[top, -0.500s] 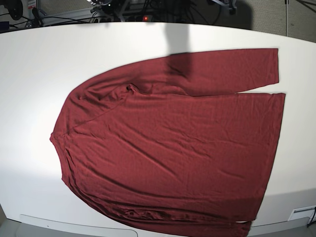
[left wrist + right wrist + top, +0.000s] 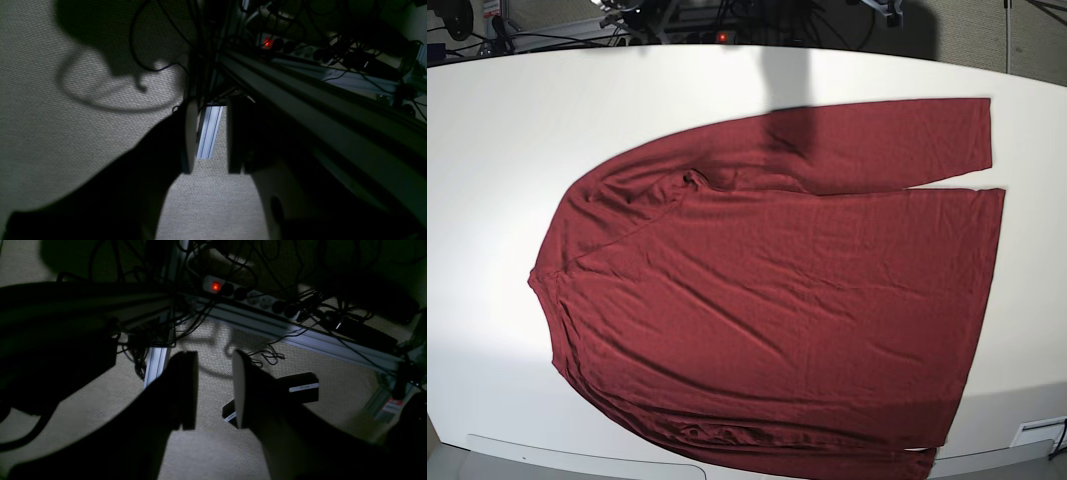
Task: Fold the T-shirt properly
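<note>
The shirt has not moved: the wrinkled maroon T-shirt [image 2: 777, 290] lies flat, both grippers' fingers [image 2: 190, 136] [image 2: 185, 390] parted, empty.

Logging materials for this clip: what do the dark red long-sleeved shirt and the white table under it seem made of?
Dark red long-sleeved shirt: apparently thin, soft knit, matte; fine wrinkles, lies flat. White table: smooth, hard, faintly glossy surface, perhaps laminate; the exact material is unclear.

Base view bright, evenly lit, white table [image 2: 507, 150] slightly glary; one dark shadow falls across the top centre. Edges bow, fisheye. Both wrist views dim, noisy, grippers silhouetted; red lamp [image 2: 216, 286] glows.
</note>
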Controlling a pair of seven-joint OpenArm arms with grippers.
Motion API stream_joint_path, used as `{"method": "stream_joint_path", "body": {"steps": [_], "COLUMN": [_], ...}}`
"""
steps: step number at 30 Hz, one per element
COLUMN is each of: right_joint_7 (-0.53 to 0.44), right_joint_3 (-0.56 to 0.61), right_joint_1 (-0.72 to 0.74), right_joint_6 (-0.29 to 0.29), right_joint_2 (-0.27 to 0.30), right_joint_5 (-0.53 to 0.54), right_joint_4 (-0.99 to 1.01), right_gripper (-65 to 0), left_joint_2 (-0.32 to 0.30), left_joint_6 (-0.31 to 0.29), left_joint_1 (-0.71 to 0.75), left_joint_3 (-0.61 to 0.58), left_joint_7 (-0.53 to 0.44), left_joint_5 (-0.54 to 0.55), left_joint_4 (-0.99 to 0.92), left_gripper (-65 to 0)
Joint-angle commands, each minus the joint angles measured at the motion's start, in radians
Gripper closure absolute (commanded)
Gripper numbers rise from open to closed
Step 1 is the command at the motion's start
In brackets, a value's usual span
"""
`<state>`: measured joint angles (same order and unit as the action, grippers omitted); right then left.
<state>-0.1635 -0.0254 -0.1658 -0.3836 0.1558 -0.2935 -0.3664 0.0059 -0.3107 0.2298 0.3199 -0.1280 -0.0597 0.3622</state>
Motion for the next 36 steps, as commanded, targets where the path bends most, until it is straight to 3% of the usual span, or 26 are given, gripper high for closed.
{"method": "stream_joint_path", "body": {"steps": [1,4,10,18,21,25,32,36], "right_joint_7": [-0.017,-0.016,-0.024,-0.025,-0.024,0.0,0.085,0.169], "right_joint_3": [0.0,0.0,0.0,0.0,0.0,0.0,0.0,0.0], "right_joint_1": [-0.003,-0.004,-0.054,-0.269,-0.358,-0.465,-0.639,-0.739], "right_joint_6": [-0.026,-0.066,-0.065,-0.065,-0.066,-0.066,-0.066,-0.066], "right_joint_2": [0.013,0.027,0.043,0.046,0.058,0.092,0.179,0.238], "right_joint_5": [0.004,0.008,-0.022,-0.02,0.021,0.098,0.205,0.26], "right_joint_4": [-0.005,-0.005,-0.039,-0.327,-0.45,-0.603,-0.858,-1.014], "right_gripper": [-18.5,-18.5,-18.5,-18.5,-18.5,-18.5,-18.5,-18.5], "left_joint_2": [-0.001,-0.001,-0.001,0.0,-0.001,-0.001,-0.002,-0.002], "left_joint_6": [-0.003,-0.003,-0.003,-0.004,-0.044,-0.118,-0.129,-0.167], "left_joint_1": [0.011,0.037,0.156,0.325,0.385,0.468,0.629,0.727], "left_joint_3": [-0.001,-0.001,-0.001,-0.001,-0.001,-0.001,-0.001,-0.001], "left_joint_7": [-0.008,-0.027,-0.079,-0.071,-0.071,-0.038,0.035,0.082], "left_joint_5": [0.0,-0.009,-0.072,-0.071,-0.071,-0.071,-0.071,-0.071], "left_joint_4": [0.005,0.027,0.164,0.382,0.46,0.579,0.861,1.051], "left_gripper": [-15.7,-15.7,-15.7,-15.7,-15.7,-15.7,-15.7,-15.7]}}
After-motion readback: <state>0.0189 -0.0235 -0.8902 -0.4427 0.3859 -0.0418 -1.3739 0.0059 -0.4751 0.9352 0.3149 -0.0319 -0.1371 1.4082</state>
